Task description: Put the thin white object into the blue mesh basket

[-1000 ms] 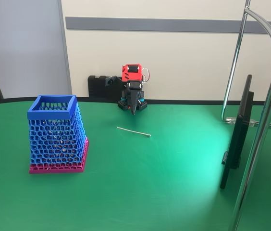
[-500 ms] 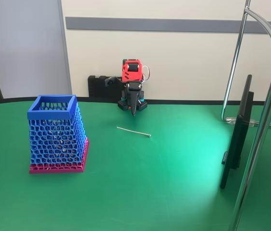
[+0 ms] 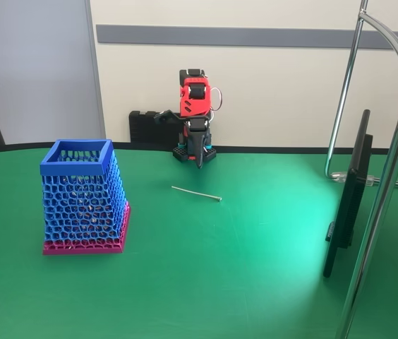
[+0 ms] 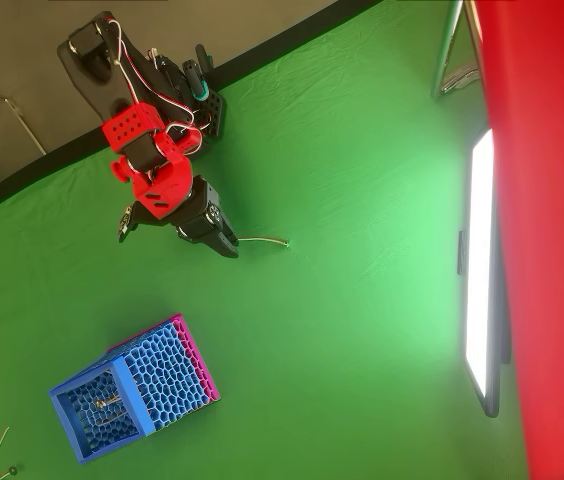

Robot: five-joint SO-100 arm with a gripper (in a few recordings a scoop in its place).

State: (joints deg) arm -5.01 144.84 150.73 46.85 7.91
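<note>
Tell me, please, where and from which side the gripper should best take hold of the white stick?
Probably mid-shaft, from straight above: the stick lies flat on the table, so fingers should straddle it crosswise, away from the knob end.

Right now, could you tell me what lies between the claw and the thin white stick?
Nothing but bare green table: in the fixed view the claw hangs behind the stick, apart from it.

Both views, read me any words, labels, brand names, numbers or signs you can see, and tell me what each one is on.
There is no readable text in either view.
The arm, the basket, the stick and the table carry no visible lettering.
The screen is a white glare in the overhead view and edge-on in the fixed view; whether it carries text cannot be told.
</note>
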